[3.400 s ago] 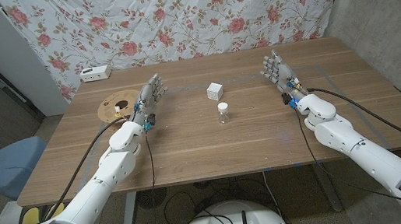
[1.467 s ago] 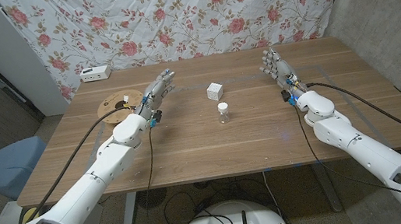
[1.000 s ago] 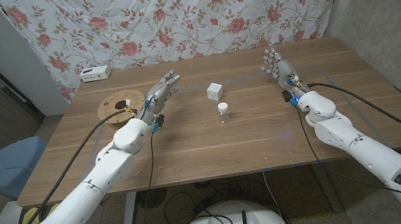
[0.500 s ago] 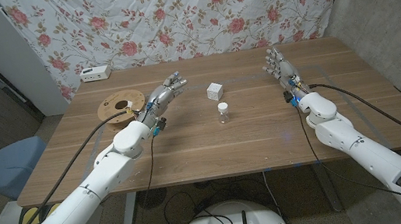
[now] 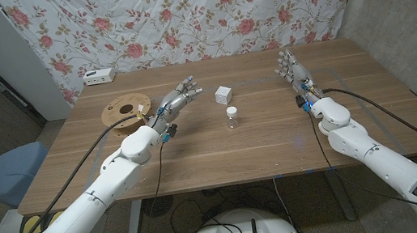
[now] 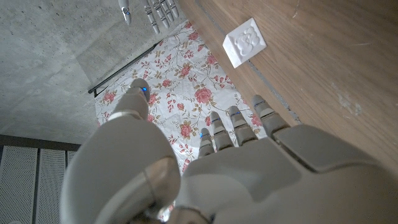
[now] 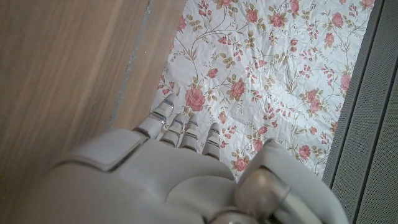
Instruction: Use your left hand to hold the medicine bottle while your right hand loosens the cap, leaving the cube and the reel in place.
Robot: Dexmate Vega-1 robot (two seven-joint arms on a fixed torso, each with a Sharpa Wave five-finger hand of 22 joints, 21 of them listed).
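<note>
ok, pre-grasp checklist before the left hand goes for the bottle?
1. Medicine bottle upright, cap on: ok.
2. Left hand holds nothing, fingers apart: ok.
3. Left hand at the bottle: not ok, it is off to the bottle's left and not touching.
4. Cube apart from the bottle, behind it: ok, though close to the left fingertips.
5. Reel apart from the left hand: ok.
6. Right hand holds nothing, off to the bottle's right: ok.

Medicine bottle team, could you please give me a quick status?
Left hand open, beside the bottle, not touching. Right hand open, well off to the side. Cap on. Cube just behind the bottle; reel to the left of the left hand.
</note>
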